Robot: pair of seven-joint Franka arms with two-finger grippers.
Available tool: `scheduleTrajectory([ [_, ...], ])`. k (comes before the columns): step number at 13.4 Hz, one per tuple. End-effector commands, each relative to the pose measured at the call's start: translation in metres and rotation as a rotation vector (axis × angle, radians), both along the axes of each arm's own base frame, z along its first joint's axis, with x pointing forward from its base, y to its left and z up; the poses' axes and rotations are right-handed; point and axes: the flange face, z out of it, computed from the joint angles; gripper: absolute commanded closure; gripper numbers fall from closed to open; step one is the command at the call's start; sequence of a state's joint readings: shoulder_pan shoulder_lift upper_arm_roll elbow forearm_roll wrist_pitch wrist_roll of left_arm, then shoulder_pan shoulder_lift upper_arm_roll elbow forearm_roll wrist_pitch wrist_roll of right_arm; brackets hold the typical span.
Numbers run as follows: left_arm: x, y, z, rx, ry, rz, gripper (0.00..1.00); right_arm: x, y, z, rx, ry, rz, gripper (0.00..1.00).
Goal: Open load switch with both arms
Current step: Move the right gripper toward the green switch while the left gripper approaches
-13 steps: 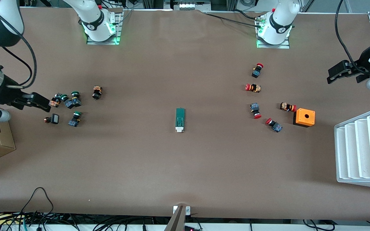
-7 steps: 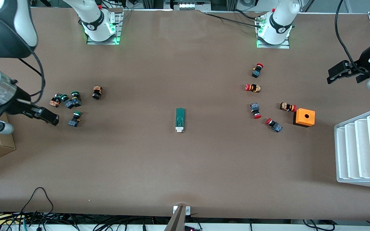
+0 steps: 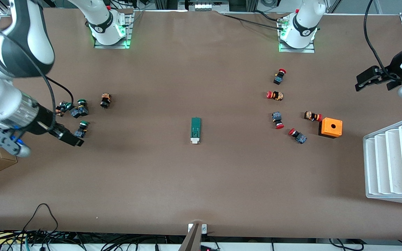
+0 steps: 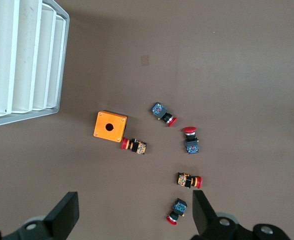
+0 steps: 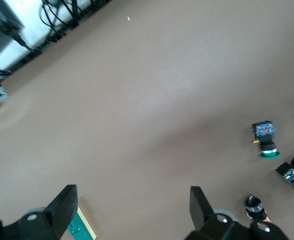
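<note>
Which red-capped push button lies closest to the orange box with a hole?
The red-capped push button beside the orange box, its red cap almost touching the box; the other four lie farther off.

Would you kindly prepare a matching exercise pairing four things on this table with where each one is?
Things:
1. load switch
2. orange box
3. right claw
4. left claw

Places:
A. beside the white tray
B. mid-table, alone
C. over the table's edge at the left arm's end
D. by the green-capped buttons

Pairs: 1-B, 2-A, 3-D, 4-C
</note>
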State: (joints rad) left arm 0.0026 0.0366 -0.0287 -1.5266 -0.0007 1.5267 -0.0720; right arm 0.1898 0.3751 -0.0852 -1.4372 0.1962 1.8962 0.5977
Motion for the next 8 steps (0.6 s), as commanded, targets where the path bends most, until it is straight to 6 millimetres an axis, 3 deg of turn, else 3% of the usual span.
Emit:
scheduleTrajectory([
  [1, -0.005, 0.003, 0.000, 0.009, -0.011, -0.021, 0.00, 0.004, 0.013, -0.012, 0.004, 0.034, 0.004, 0.01],
  [4, -0.001, 0.001, -0.002, 0.009, -0.012, -0.024, 0.00, -0.002, 0.019, -0.018, -0.051, 0.059, 0.153, 0.01],
  [8, -0.001, -0.002, -0.002, 0.009, -0.015, -0.017, 0.00, 0.000, 0.027, -0.022, -0.038, 0.052, 0.181, 0.01],
])
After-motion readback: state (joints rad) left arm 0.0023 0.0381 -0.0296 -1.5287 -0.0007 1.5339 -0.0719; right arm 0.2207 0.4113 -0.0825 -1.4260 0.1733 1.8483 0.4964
